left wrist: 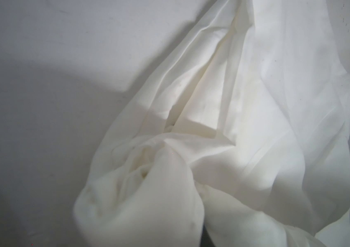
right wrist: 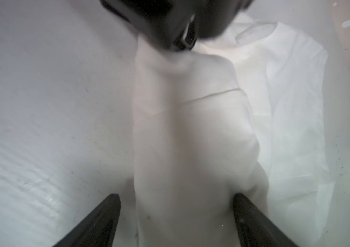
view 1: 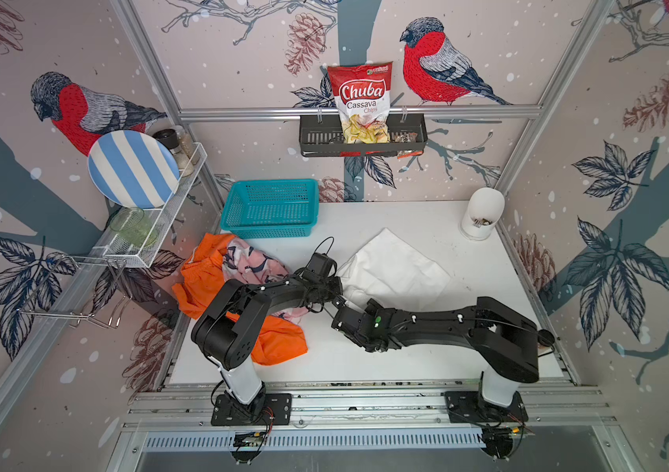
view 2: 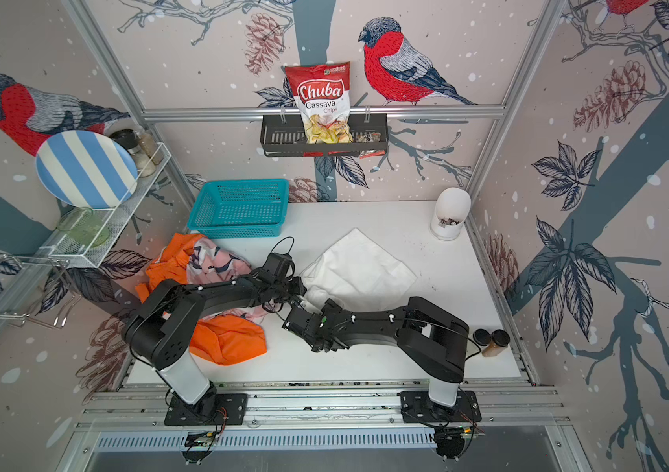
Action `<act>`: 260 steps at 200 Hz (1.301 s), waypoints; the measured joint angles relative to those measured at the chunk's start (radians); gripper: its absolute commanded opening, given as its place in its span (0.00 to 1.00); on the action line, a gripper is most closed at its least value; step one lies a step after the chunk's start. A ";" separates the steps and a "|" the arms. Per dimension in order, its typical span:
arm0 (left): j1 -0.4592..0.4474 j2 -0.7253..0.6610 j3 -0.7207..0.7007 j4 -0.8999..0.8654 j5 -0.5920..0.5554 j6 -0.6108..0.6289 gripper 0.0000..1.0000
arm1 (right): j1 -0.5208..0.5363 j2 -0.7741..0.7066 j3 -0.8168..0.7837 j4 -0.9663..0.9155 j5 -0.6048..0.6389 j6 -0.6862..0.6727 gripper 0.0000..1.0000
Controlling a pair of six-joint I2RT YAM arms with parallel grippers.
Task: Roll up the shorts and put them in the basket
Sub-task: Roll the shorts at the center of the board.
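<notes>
In both top views the white shorts [view 1: 396,267] [view 2: 359,265] lie spread on the table [view 1: 365,359] [view 2: 341,361], right of centre, with one corner pointing toward the back wall. The left hand [view 1: 339,301] [view 2: 303,301] meets the near-left edge of that cloth. The right hand [view 1: 337,319] [view 2: 289,322] sits just beside it, a little nearer the front edge. From above, neither hand's grip can be read. On the left side of the table the orange shorts [view 1: 279,345] [view 2: 234,343] lie crumpled, partly under the left arm, with the pink shorts [view 1: 253,261] [view 2: 218,259] heaped on top of them. A teal basket [view 1: 269,233] [view 2: 238,233] stands behind that heap, near the back wall.

The left wrist view is filled with the white shorts [left wrist: 244,117], bunched into folds close to the lens, over bare table [left wrist: 41,96]. The hand's own fingers do not show here.

In the right wrist view the left hand [right wrist: 176,46] is clenched on a gathered end of the white shorts [right wrist: 191,139], which run as a raised ridge from it toward the camera. The right hand [right wrist: 176,197] is released: its fingers [right wrist: 105,220] stand wide apart on either side of the ridge, one clear of the cloth, the other at its edge.
</notes>
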 measured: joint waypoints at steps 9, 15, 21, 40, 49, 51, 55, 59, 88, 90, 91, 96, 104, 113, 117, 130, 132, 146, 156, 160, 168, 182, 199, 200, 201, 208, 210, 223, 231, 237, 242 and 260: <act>0.005 -0.003 -0.005 0.003 0.006 0.000 0.20 | -0.001 0.013 -0.011 0.012 0.018 0.002 0.73; 0.009 -0.004 -0.007 0.003 0.009 0.002 0.20 | -0.001 0.016 -0.017 0.024 0.020 0.001 0.68; 0.014 -0.005 -0.009 0.003 0.013 0.006 0.20 | -0.001 0.017 -0.023 0.037 0.019 0.001 0.60; 0.030 -0.006 -0.010 0.000 0.033 0.015 0.20 | -0.002 0.017 -0.040 0.059 -0.007 0.002 0.32; 0.035 -0.006 -0.009 -0.003 0.040 0.018 0.21 | -0.003 0.015 -0.043 0.060 -0.029 0.007 0.20; 0.037 -0.006 -0.008 -0.004 0.042 0.018 0.21 | -0.004 0.014 -0.044 0.060 -0.036 0.008 0.18; 0.038 -0.005 -0.006 -0.007 0.045 0.020 0.22 | -0.006 0.011 -0.046 0.060 -0.051 0.010 0.14; 0.040 -0.005 -0.003 -0.010 0.048 0.022 0.23 | -0.008 0.007 -0.046 0.061 -0.062 0.011 0.11; 0.058 -0.006 0.027 -0.074 0.039 0.038 0.40 | -0.035 -0.058 -0.049 0.071 -0.221 0.056 0.03; 0.060 -0.008 0.030 -0.081 0.036 0.040 0.41 | -0.039 -0.063 -0.050 0.073 -0.236 0.059 0.03; 0.060 -0.009 0.031 -0.084 0.035 0.041 0.42 | -0.043 -0.069 -0.051 0.075 -0.251 0.060 0.03; 0.064 -0.013 0.036 -0.098 0.027 0.044 0.46 | -0.054 -0.082 -0.055 0.083 -0.296 0.066 0.02; 0.069 -0.024 0.043 -0.119 0.018 0.046 0.50 | -0.082 -0.109 -0.066 0.103 -0.375 0.090 0.02; 0.074 -0.041 0.052 -0.144 0.001 0.051 0.54 | -0.120 -0.137 -0.085 0.136 -0.468 0.120 0.02; 0.075 -0.049 0.056 -0.153 -0.004 0.051 0.55 | -0.137 -0.147 -0.095 0.151 -0.513 0.133 0.02; 0.079 -0.077 0.065 -0.178 -0.022 0.053 0.60 | -0.213 -0.181 -0.152 0.237 -0.668 0.196 0.02; 0.079 -0.083 0.067 -0.182 -0.024 0.053 0.61 | -0.224 -0.184 -0.160 0.250 -0.689 0.206 0.02; 0.081 -0.117 0.074 -0.211 -0.047 0.060 0.64 | -0.309 -0.192 -0.232 0.365 -0.862 0.294 0.02; 0.081 -0.145 0.079 -0.232 -0.058 0.061 0.66 | -0.355 -0.185 -0.281 0.450 -0.967 0.362 0.01; 0.081 -0.155 0.081 -0.238 -0.068 0.063 0.67 | -0.371 -0.180 -0.300 0.488 -1.011 0.392 0.01; 0.081 -0.175 0.085 -0.254 -0.078 0.064 0.68 | -0.401 -0.165 -0.341 0.577 -1.088 0.449 0.01; 0.082 -0.206 0.093 -0.276 -0.094 0.069 0.70 | -0.451 -0.133 -0.418 0.737 -1.205 0.560 0.00; 0.082 -0.235 0.102 -0.300 -0.100 0.069 0.71 | -0.502 -0.094 -0.500 0.914 -1.303 0.687 0.00; 0.081 -0.238 0.103 -0.301 -0.100 0.069 0.71 | -0.505 -0.091 -0.504 0.924 -1.307 0.693 0.00; 0.081 -0.238 0.103 -0.301 -0.100 0.069 0.71 | -0.510 -0.087 -0.511 0.945 -1.315 0.707 0.00; 0.079 -0.245 0.106 -0.307 -0.100 0.069 0.72 | -0.527 -0.071 -0.536 1.010 -1.344 0.750 0.00; 0.077 -0.246 0.107 -0.309 -0.101 0.069 0.72 | -0.533 -0.064 -0.545 1.037 -1.354 0.769 0.00; 0.058 -0.249 0.113 -0.314 -0.105 0.068 0.72 | -0.555 -0.034 -0.580 1.155 -1.395 0.851 0.00; 0.038 -0.246 0.117 -0.315 -0.103 0.064 0.73 | -0.563 -0.018 -0.592 1.210 -1.411 0.890 0.00; 0.018 -0.240 0.123 -0.315 -0.103 0.055 0.73 | -0.569 -0.006 -0.600 1.247 -1.424 0.915 0.00; 0.003 -0.233 0.127 -0.314 -0.103 0.046 0.74 | -0.573 0.003 -0.606 1.278 -1.431 0.935 0.00; -0.050 -0.197 0.135 -0.305 -0.097 0.032 0.76 | -0.577 0.014 -0.613 1.328 -1.447 0.977 0.01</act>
